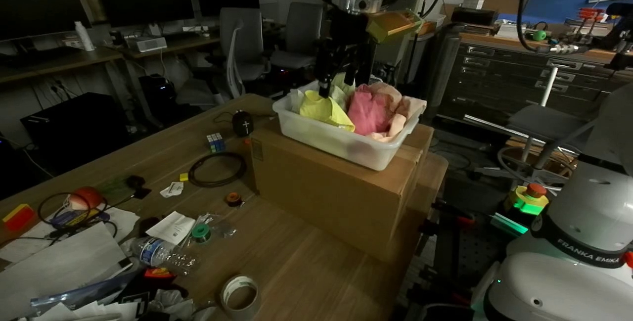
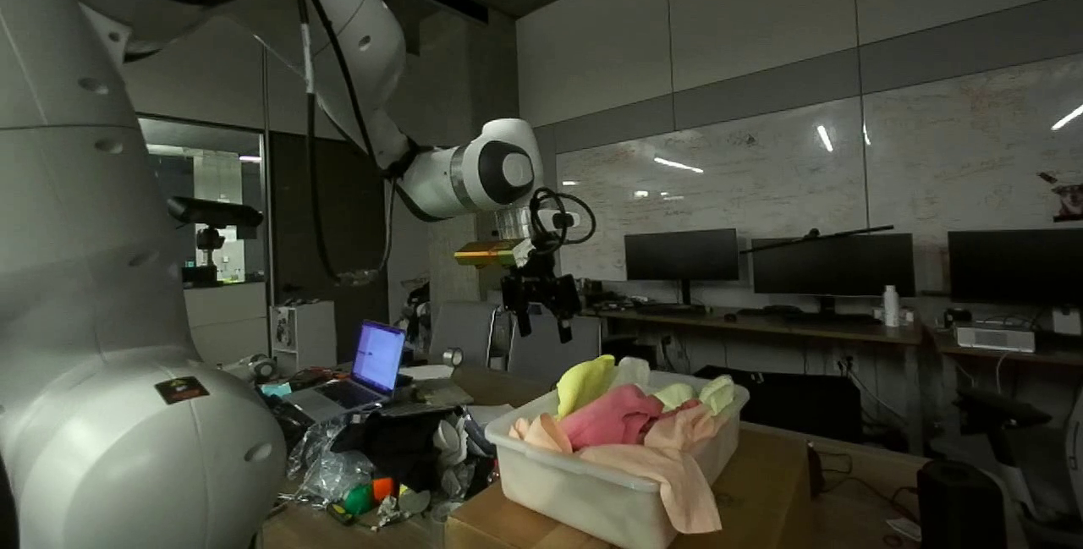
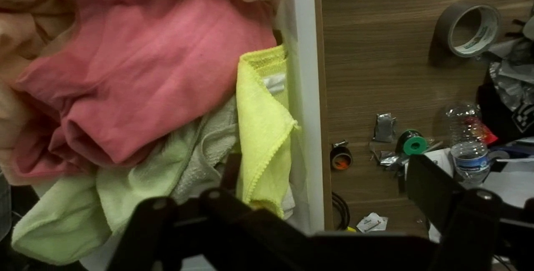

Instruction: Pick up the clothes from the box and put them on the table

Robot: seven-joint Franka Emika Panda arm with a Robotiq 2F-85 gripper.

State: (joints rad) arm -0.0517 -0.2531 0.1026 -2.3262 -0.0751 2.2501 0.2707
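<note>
My black jointed pincer gapes empty above the white rectangular plastic tub of multicoloured fabric clothes, probably raised for reach on a brown cardboard carton near the wooden table's edge.

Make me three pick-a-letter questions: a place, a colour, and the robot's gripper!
1. Where is the white tub?
A. On a chair
B. On the floor
C. On the cardboard carton

2. Which colour is among the clothes in it?
A. Pink
B. Blue
C. Black

3. How is the gripper?
A. Shut
B. Open
C. Gripping a cloth

1 C: it sits there in both exterior views.
2 A: a pink cloth shows in the wrist view.
3 B: its fingers stand wide apart there.
</note>
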